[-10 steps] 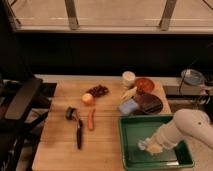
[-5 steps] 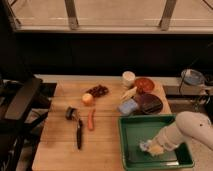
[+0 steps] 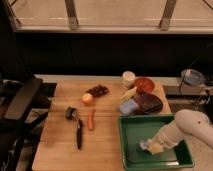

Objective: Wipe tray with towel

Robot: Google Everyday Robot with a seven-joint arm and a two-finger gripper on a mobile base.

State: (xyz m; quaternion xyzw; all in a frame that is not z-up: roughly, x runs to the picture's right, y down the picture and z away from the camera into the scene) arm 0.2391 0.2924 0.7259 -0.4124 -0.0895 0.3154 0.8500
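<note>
A green tray [image 3: 131, 126] sits at the front right of the wooden table. A pale crumpled towel [image 3: 148, 146] lies on the tray's floor, left of its middle. My white arm comes in from the right and my gripper [image 3: 156, 146] is down inside the tray, pressed on the towel. The arm hides part of the tray's right side.
On the wooden table [image 3: 55, 140] lie a black-handled knife [image 3: 78, 131], a carrot [image 3: 90, 120], an apple [image 3: 88, 99], grapes [image 3: 98, 90], a white cup [image 3: 129, 78], a red bowl [image 3: 144, 84], a dark bowl [image 3: 149, 103], a blue sponge [image 3: 128, 107]. A black chair [image 3: 22, 100] stands left.
My gripper and the towel have slid a little across the tray floor. Nothing else has moved.
</note>
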